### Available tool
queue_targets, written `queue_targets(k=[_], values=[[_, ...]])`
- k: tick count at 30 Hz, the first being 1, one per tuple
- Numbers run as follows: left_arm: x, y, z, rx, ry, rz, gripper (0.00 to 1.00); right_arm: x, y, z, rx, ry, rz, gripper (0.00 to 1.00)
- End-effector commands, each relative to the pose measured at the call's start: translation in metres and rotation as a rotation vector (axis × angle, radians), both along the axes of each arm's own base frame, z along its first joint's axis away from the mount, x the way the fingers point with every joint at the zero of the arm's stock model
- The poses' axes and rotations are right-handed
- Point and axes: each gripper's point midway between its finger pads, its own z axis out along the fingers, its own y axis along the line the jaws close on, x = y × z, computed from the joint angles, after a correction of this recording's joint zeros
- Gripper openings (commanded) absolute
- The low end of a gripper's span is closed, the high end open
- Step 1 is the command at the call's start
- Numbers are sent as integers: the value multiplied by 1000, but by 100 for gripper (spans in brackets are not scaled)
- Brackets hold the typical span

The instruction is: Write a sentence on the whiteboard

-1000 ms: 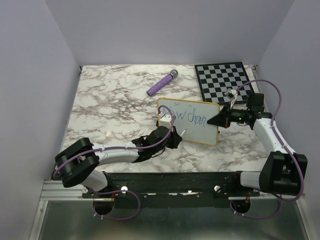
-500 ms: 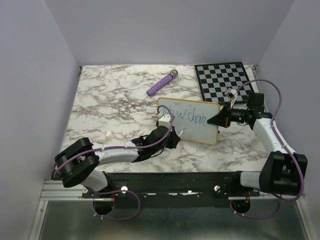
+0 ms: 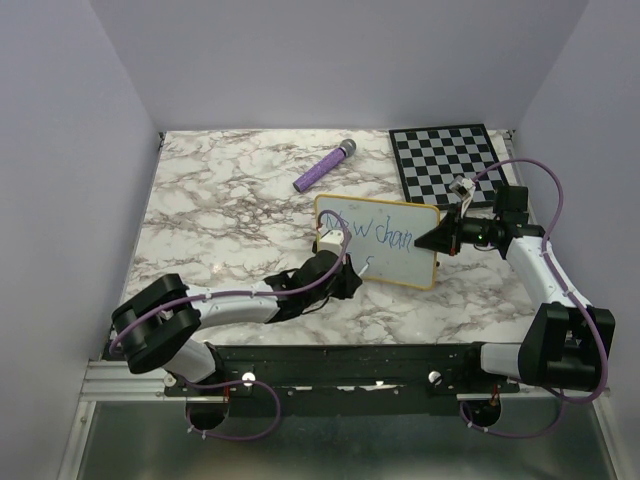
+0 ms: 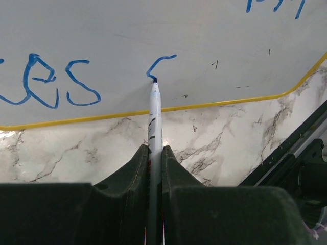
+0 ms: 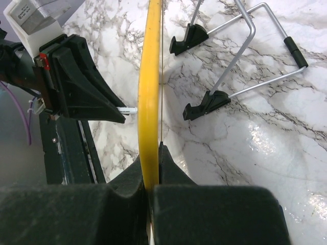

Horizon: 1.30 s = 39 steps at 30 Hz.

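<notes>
The yellow-framed whiteboard [image 3: 395, 250] stands tilted on the marble table, right of centre. My right gripper [image 3: 437, 241] is shut on its right edge; the yellow frame [image 5: 149, 92] runs between the jaws in the right wrist view. My left gripper [image 3: 352, 274] is shut on a white marker [image 4: 154, 117] whose tip touches the whiteboard [image 4: 153, 30] low on its face. Blue lettering [image 3: 385, 235] reads roughly "New chan" on the top line. In the left wrist view a lower line shows "es" [image 4: 56, 81] and a fresh curved stroke [image 4: 159, 64] at the tip.
A purple cylinder [image 3: 324, 166] lies at the back centre. A black-and-white checkered board [image 3: 443, 160] lies at the back right. The whiteboard's wire stand with black feet [image 5: 232, 76] rests on the marble behind it. The left gripper [image 5: 76, 84] shows in the right wrist view.
My left gripper has shifted slightly along the board's lower edge with the marker, and a new curved blue stroke stands at the tip. The right arm has not moved.
</notes>
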Motion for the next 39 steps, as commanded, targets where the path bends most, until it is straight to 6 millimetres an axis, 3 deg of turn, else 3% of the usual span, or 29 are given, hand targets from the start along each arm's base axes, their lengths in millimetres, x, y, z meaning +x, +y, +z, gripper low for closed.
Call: queue_targets(k=[1, 6, 27, 39], values=[[-2, -8, -2, 5, 30, -34, 0, -5, 4, 12, 41, -29, 32, 1], [-4, -13, -3, 0, 39, -56, 0, -5, 4, 12, 41, -29, 32, 1], [14, -9, 36, -68, -41, 3, 0, -5, 4, 12, 41, -29, 32, 1], [18, -11, 39, -88, -38, -9, 0, -4, 4, 11, 40, -27, 31, 1]])
